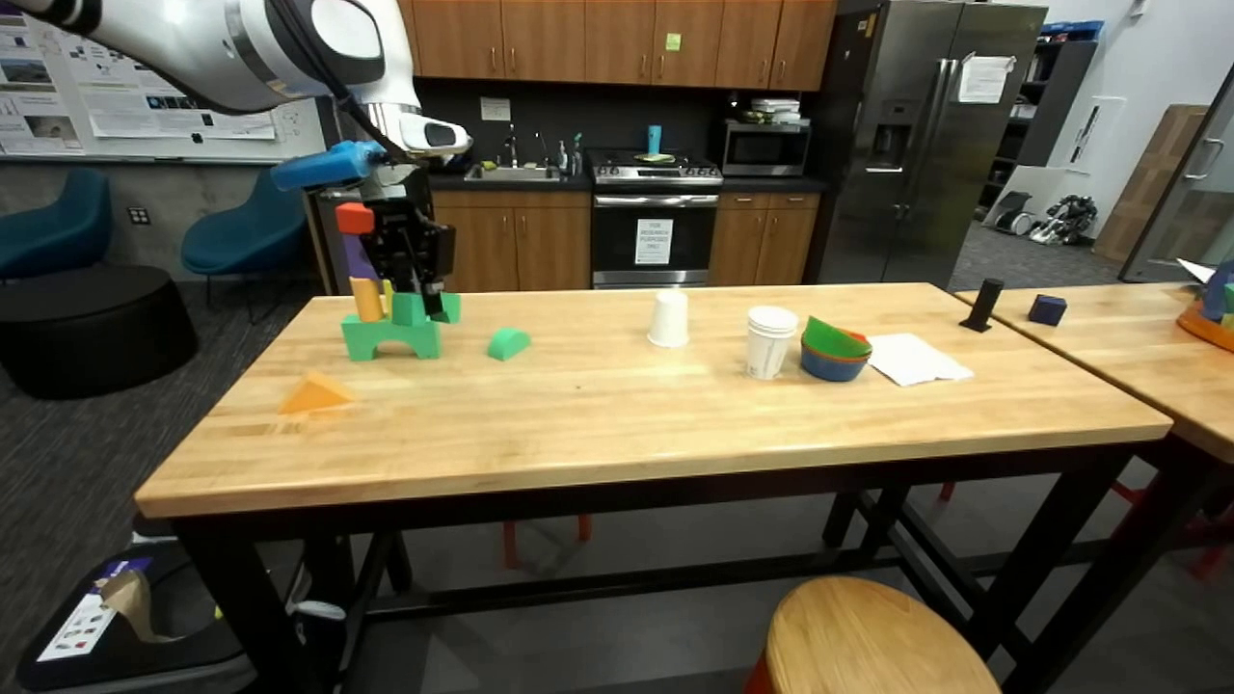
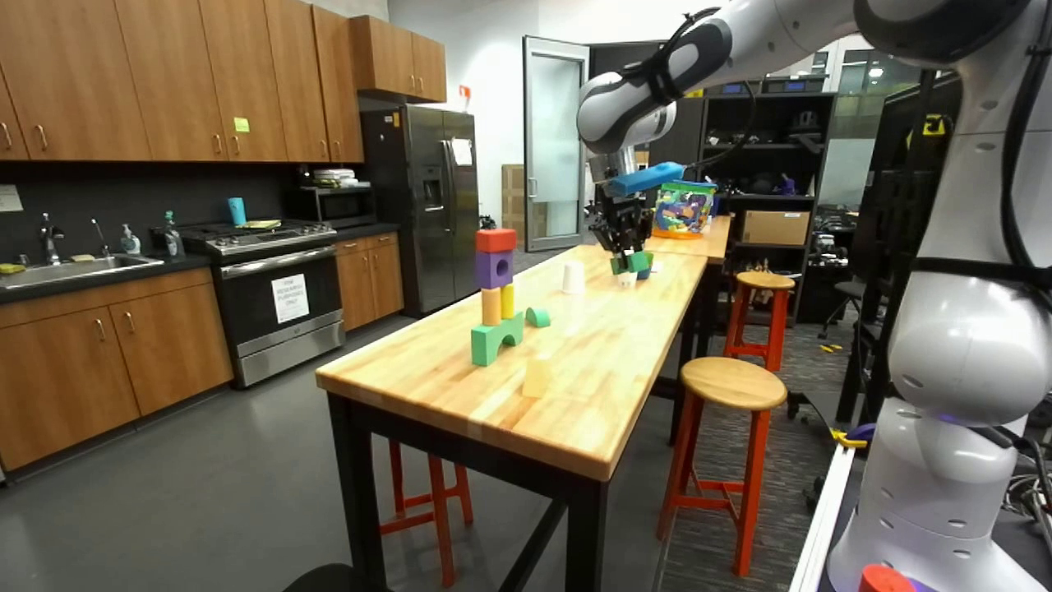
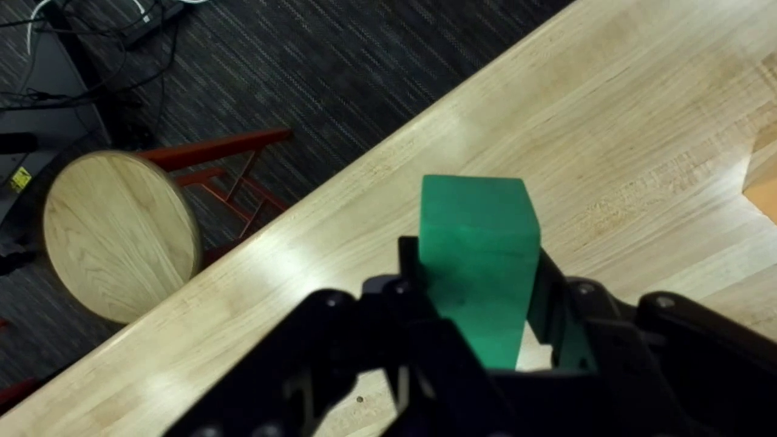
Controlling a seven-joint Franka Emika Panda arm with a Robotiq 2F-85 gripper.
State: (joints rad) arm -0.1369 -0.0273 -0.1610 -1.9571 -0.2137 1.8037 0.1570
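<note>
Seen in an exterior view, with twelve o'clock at the top, the tabletop (image 1: pixel 598 424) bears at its left an orange triangular block (image 1: pixel 316 395). About two o'clock from it stands a green arch (image 1: pixel 390 333), bearing an orange post (image 2: pixel 491 307) and a yellow post (image 2: pixel 508 299) side by side, then a purple block (image 2: pixel 486 271) with a round hole, and a red block (image 2: pixel 496 241) on top.

Next come the jaws, pointing down and clenched on a green rectangular block (image 3: pixel 479 261) raised off the tabletop. In an exterior view the green rectangular block (image 2: pixel 639 261) is well apart from the arch, between one and three o'clock of it; in the wrist view a wooden stool (image 3: pixel 121 237) lies toward nine o'clock of it and the triangular block, partly cut off, toward two.

Farther right, a green half-round block (image 1: pixel 508 344) lies at three o'clock from the arch. A white cup (image 1: pixel 668 320), upside down, stands between two and three o'clock from that; a stack of white cups (image 1: pixel 768 347) stands between three and four from it. At three o'clock, just beside the stack, are nested bowls (image 1: pixel 835 349), green uppermost and blue lowest, then white paper (image 1: pixel 918 360).
</note>
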